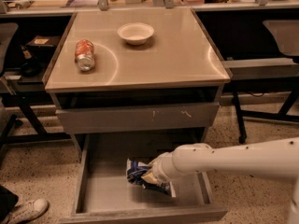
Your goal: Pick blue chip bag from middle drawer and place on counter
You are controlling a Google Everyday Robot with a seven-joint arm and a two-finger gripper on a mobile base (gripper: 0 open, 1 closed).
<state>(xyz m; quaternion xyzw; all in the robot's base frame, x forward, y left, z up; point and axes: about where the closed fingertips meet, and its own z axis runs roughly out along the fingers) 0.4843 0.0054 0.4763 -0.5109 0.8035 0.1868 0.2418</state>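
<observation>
Held just above open middle drawer's floor, blue chip bag touches gripper tip; jaws are shut, pinching it.

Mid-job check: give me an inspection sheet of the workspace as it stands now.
Surface: tan counter, carrying two items.
Job's things: blue chip bag is held by the gripper just above the open middle drawer's floor, right of centre; not yet on the counter.
Clutter: soda can on its side at the left; white bowl upright at the back.
Grippers: end effector down inside the drawer, at the bag.
Cables: nothing seen.
Surroundings: scratched drawer front above is shut; cluttered workbench behind; shoe on the floor, lower left.
</observation>
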